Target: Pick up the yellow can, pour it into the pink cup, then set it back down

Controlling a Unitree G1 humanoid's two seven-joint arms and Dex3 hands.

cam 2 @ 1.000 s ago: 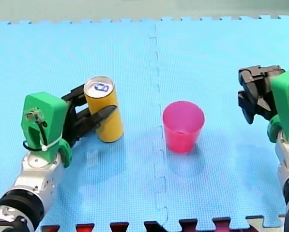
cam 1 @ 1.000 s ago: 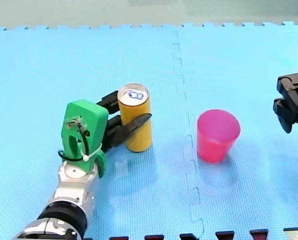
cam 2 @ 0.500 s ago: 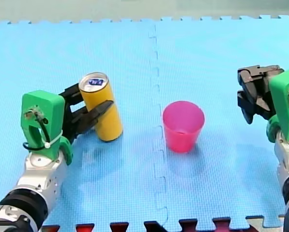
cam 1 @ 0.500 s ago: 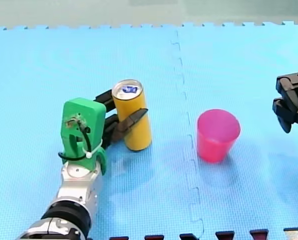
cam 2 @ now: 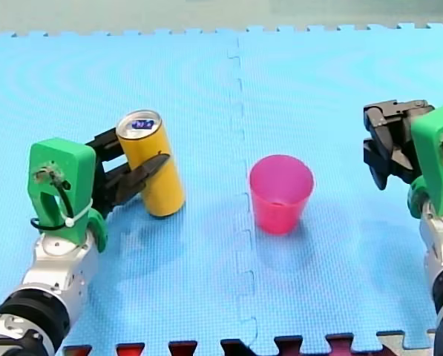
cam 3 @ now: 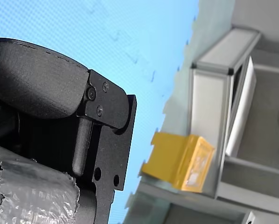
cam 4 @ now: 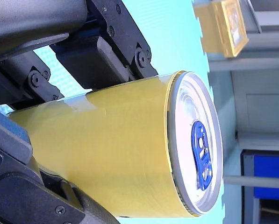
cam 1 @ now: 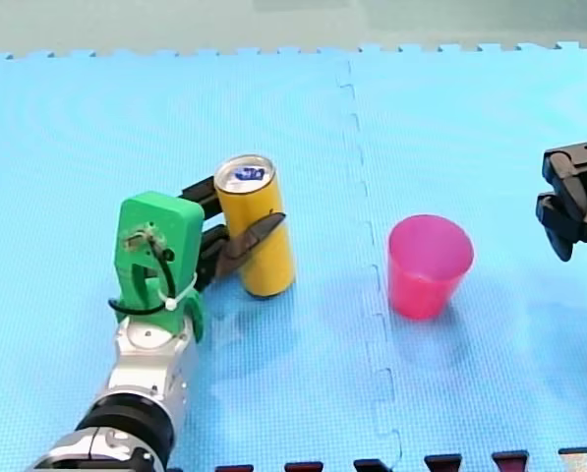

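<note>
1. Second wrist view puts me right at the left hand (cam 2: 121, 172): its black fingers (cam 4: 102, 51) are pinched on the yellow can (cam 4: 111, 149), gripping its side from opposite flanks.
2. Seen from the head, that hand sits on the left part of the blue mat (cam 1: 126, 118), with one finger lying across the can's front.
3. A second ago the can stood upright. Now it leans, its top tipped to the left, away from the cup, and it has drifted a little leftward with the hand. I cannot tell whether its base has left the mat.
4. My reading is that the grip has taken and the lift is starting. The lean goes the wrong way for pouring, so the carry across and the tilt toward the cup are still to come.
5. The pink cup (cam 1: 429, 265) stands upright, well apart to the right, beyond the seam (cam 1: 357, 147), unmoved.
6. The right hand (cam 2: 390, 141) waits at the far right edge, unchanged, holding nothing. Whether it is spread or closed I cannot tell.
</note>
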